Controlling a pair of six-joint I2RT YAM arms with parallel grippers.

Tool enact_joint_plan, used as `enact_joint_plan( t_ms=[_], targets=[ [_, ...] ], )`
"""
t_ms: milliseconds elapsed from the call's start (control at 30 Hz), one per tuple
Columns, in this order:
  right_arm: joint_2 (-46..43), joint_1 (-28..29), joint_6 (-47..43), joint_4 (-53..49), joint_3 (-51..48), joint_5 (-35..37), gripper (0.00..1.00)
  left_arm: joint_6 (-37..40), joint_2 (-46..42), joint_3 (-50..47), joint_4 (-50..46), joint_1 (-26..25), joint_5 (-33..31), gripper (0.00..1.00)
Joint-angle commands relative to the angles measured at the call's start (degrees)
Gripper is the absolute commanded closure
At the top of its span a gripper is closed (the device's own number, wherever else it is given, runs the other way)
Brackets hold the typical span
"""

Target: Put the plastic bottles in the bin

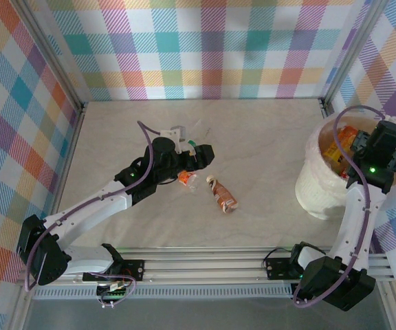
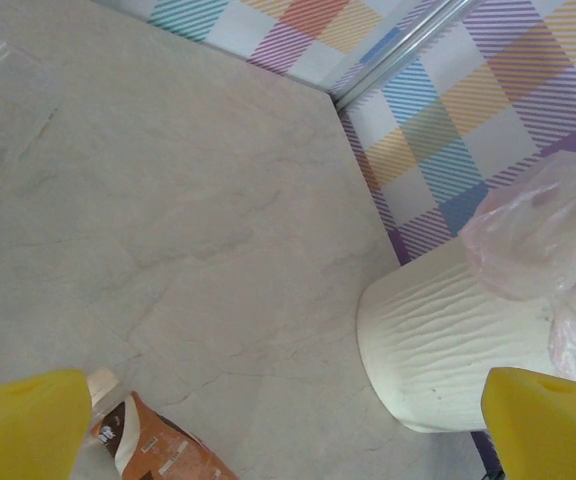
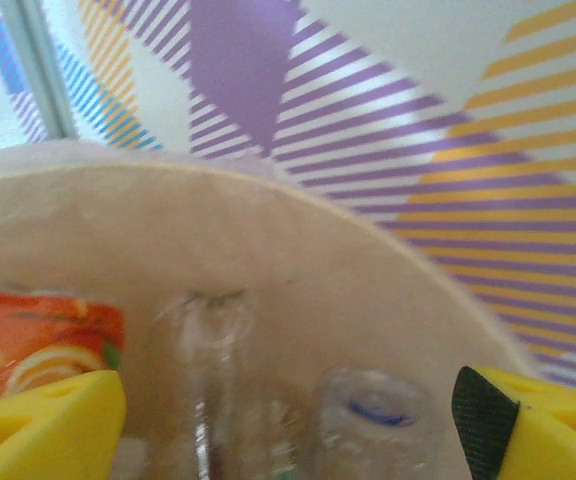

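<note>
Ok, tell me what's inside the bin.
Inside the bin lie an orange-labelled bottle and at least two clear bottles. The right arm over the opening covers the rest, so the floor and full count are hidden.

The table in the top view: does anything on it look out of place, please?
Outside the bin, a brown-labelled bottle lies on its side mid-table, with an orange-labelled bottle just left of it.

**Soft, even light; close views lose focus**

The top view is bright and evenly lit. The bin (image 1: 315, 189) at 3 o'clock throws only a faint shadow on the pale table (image 1: 267, 137). The left wrist view is crisp at centre, its yellow fingers (image 2: 28, 425) blurred at 5 and 7 o'clock. The right wrist view is soft throughout, the bottles (image 3: 203, 340) at 6 o'clock smeared.
</note>
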Motion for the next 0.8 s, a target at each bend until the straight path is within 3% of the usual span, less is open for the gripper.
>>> enact_joint_plan(
  t_ms=[0,233,433,633,767],
  targets=[
    [-1.8,-0.3,6.5,-2.3,1.6,-9.9,0.09,-1.1,0.5,1.5,-1.8,0.2,-2.5,0.00],
    [-4.8,4.4,11.4,-3.3,4.5,-21.2,0.00,-3.7,1.6,1.2,-3.6,0.2,-5.9,0.00],
    [-3.2,10.8,11.6,-5.3,7.7,-33.6,0.00,-6.4,1.7,0.8,-6.1,0.2,-9.5,0.00],
    [-1.3,23.3,11.4,-4.2,7.5,-37.6,0.00,-11.1,1.0,0.2,-10.3,0.5,-15.8,0.00],
    [0.6,31.0,11.2,-3.7,6.9,-36.0,0.00,-14.6,0.5,0.3,-12.6,0.7,-19.2,0.00]
  ],
)
